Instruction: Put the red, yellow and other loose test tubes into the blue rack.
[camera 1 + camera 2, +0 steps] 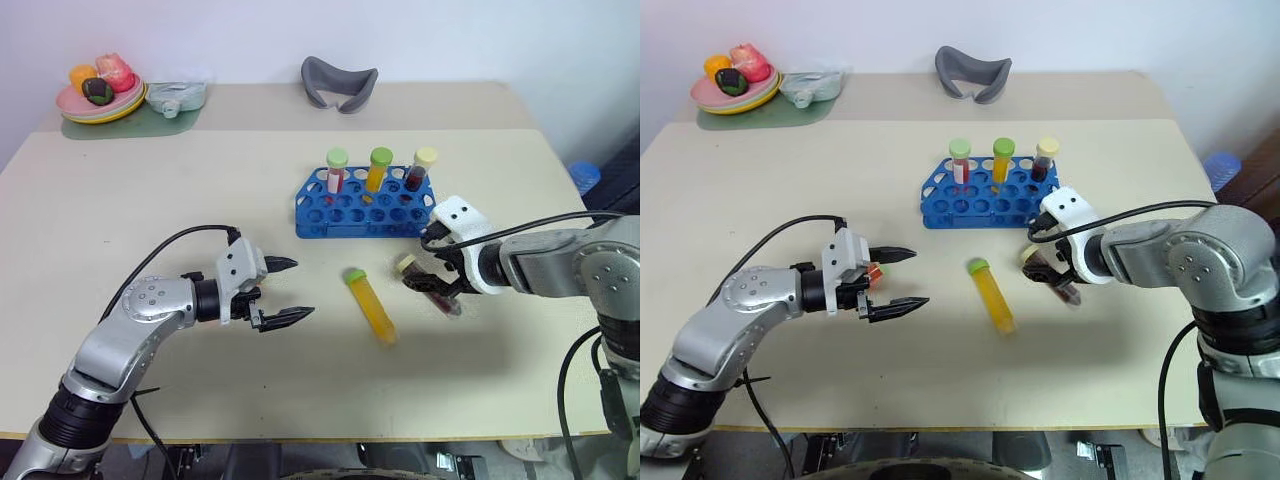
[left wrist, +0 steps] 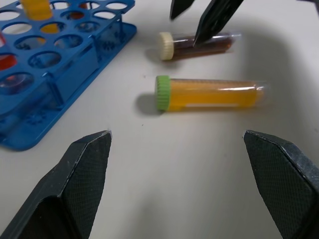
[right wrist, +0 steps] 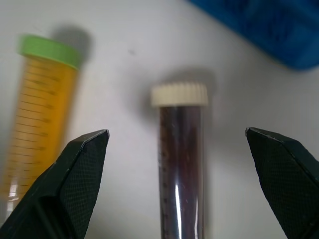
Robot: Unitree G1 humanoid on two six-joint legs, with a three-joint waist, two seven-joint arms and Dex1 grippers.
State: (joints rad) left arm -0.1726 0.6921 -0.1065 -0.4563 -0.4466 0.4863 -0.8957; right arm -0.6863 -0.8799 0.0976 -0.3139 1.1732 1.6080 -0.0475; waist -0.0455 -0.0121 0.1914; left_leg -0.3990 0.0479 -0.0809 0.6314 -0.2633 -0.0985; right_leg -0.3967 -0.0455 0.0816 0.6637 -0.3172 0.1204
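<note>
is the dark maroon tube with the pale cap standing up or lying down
Lying down: the dark maroon pale-yellow-capped plastic tube lies on its side on the beige table.

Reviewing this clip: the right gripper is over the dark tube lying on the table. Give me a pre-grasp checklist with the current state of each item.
1. Right gripper open: ok, black fingers spread wide.
2. Dark maroon clear plastic tube with pale-yellow cap centred between the fingers: ok, lying flat on the beige table.
3. Neighbouring yellow-orange tube with green cap clear of the grasp: ok, it lies apart, beside the left finger.
4. Fingers touching the maroon tube: no.
5. Free holes in the bright blue plastic rack: ok, three capped tubes stand in the back row, the front rows are open.
6. Left gripper out of the way: ok, open, off to the side.
</note>
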